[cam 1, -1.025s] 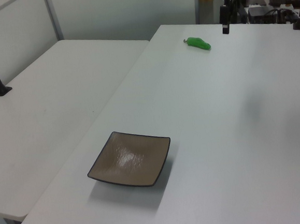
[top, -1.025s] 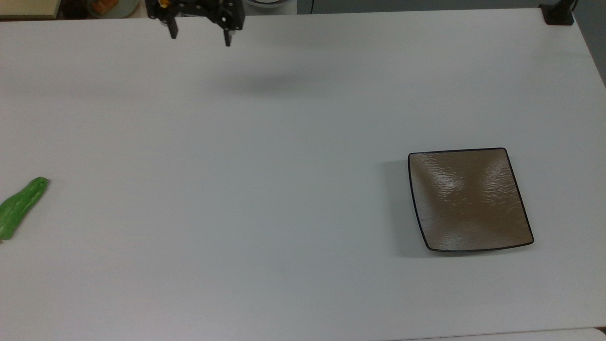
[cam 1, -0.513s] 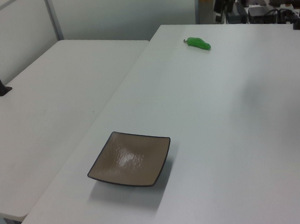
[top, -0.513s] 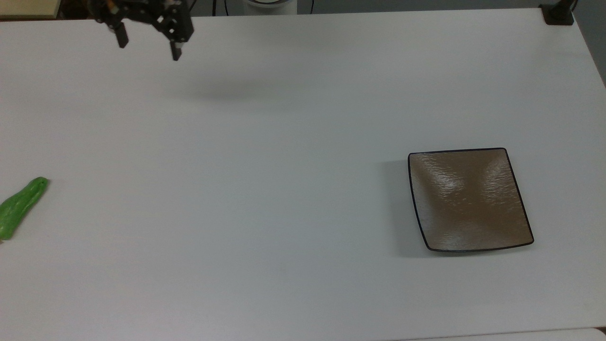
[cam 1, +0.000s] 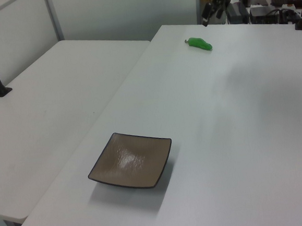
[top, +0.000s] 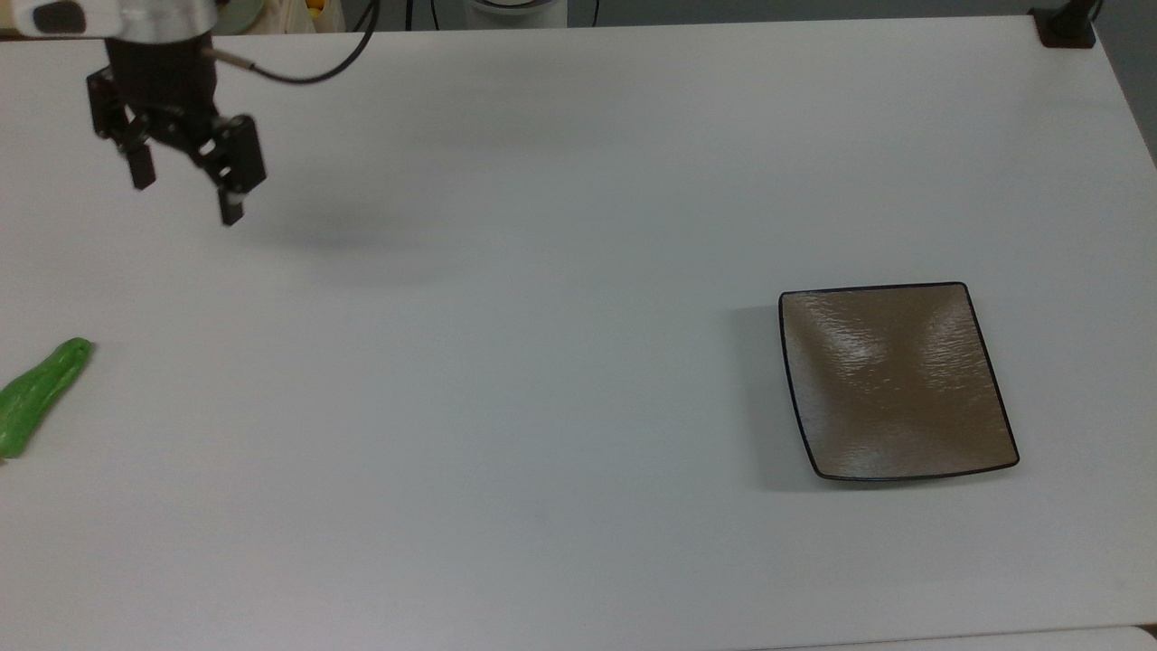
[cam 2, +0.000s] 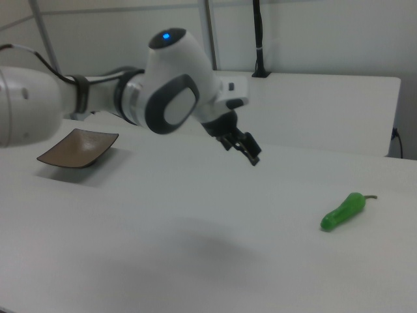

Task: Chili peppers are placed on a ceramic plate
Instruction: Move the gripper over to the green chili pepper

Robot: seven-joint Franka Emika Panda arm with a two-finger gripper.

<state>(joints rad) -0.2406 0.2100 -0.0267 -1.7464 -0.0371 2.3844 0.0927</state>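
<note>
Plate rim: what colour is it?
Thin dark, near-black rim around the brown-tan ceramic plate; clearest in the top view.

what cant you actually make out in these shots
- Bright green glossy chili pepper: its stem end is cut off by the top view's left edge.
- Black two-finger gripper: motion-blurred in the top view; small and far in the left view.
</note>
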